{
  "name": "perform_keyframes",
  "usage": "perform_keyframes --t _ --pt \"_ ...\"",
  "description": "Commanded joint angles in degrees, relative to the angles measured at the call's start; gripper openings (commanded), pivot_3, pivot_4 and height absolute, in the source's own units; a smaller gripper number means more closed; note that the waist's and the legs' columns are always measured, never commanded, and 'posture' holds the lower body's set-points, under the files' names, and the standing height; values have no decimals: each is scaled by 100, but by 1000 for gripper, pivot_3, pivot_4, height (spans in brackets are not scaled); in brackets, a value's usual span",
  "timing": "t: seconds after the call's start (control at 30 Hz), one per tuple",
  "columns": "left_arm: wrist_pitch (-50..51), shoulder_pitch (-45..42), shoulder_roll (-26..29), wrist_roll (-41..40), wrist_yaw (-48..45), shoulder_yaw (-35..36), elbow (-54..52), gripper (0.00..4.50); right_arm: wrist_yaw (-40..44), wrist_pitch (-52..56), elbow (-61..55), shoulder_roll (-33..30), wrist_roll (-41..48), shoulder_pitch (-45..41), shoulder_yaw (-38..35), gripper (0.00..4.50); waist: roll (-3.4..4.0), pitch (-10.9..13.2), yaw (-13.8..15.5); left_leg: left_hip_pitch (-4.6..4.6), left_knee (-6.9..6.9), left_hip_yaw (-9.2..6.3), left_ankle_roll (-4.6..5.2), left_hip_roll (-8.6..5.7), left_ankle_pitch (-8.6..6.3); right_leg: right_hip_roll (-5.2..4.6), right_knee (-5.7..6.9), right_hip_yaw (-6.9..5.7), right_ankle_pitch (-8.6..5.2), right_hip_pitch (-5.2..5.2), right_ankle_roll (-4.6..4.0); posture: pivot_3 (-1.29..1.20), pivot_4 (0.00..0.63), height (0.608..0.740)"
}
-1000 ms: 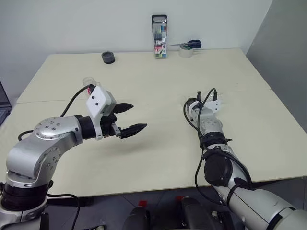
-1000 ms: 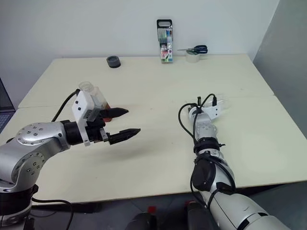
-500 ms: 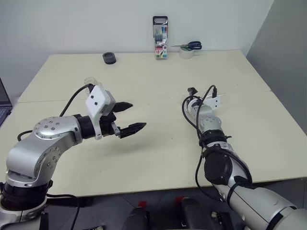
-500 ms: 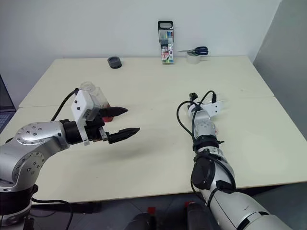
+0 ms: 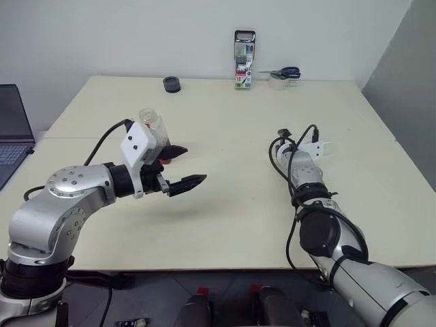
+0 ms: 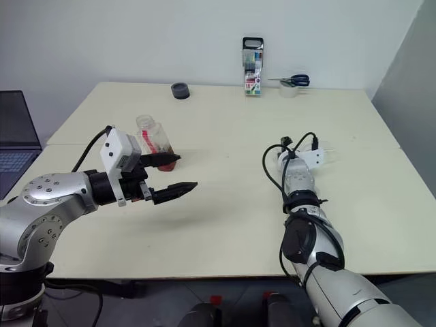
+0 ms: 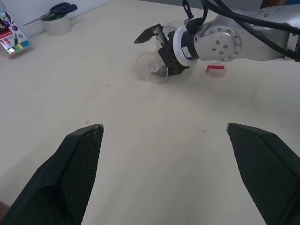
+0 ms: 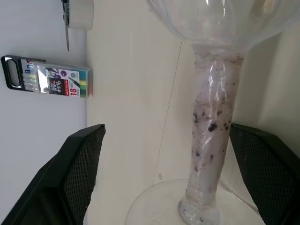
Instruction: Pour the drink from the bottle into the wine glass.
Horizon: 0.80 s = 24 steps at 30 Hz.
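Our left gripper (image 6: 170, 173) hovers with fingers apart just in front of the upright bottle (image 6: 154, 139) on the table's left, while our right gripper (image 7: 157, 40), also spread, straddles the stem of the glass lying on its side.

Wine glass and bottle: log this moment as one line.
left claw: open, empty, near bottle | right claw: open, either side of wine glass stem, no grip | bottle: standing, not held | pour: not started
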Motion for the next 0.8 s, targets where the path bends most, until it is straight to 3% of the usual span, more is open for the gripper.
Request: perform_keyframes --t 0.03,0.43,0.8 --pt "-157 -47 77 43 -56 85 -53 4500 -419 -199 29 -272 -151 429 -101 4482 1 0 10 0 0 -1 0 -1 0 -1 -2 -1 0 2 0 0 150 740" --pt "-259 -99 -38 124 -90 -28 54 4500 -1213 825 -1808 13 47 1069 228 4482 12 7 75 -8 -8 -16 6 -21 -3 -25 -15 -9 -2 1 3 0 150 740" --pt "-259 -89 -12 124 -75 -7 52 4500 -860 1227 -1600 194 409 860 210 4482 12 7 -60 -7 -78 14 6 -1 -3 -34 -11 11 -2 -53 2 0 150 740"
